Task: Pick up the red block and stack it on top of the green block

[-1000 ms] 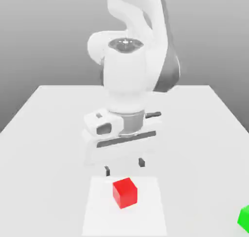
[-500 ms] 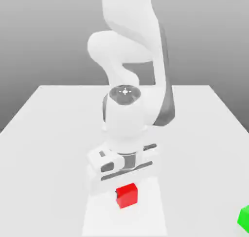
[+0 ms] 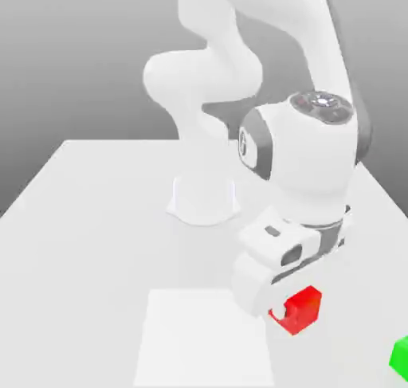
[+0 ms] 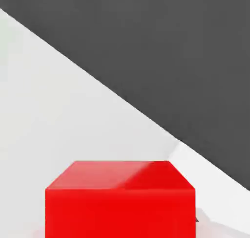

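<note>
Across the exterior view's left, the counter [image 3: 96, 275] stretches away bare, and at its near side, toward the middle, lies a pale square patch [image 3: 203, 339] with nothing standing on it. Behind the patch rises the arm's round base [image 3: 203, 199]. Further right, the white hand [image 3: 267, 263] hangs at a slant past the patch's edge, and under it are the fingers [image 3: 293, 310], closed down on the red block [image 3: 304, 308] and holding it. The block seems to be off the counter, though how high I cannot tell. Last, at the exterior view's right edge and cut off by it, sits the green block [image 3: 402, 359], well apart from the red one.

The step in hand looks to be the carry across to the green block. To do it well, keep the grip firm and even, and hold the red block's underside higher than the green block's top until one is squarely over the other; coming in low could knock the green block away. Turn the hand so the faces line up, let the swing settle, then lower straight down until the two touch. Only then part the fingers, gently and equally, and lift straight up so that neither drags the red block off its seat.
</note>
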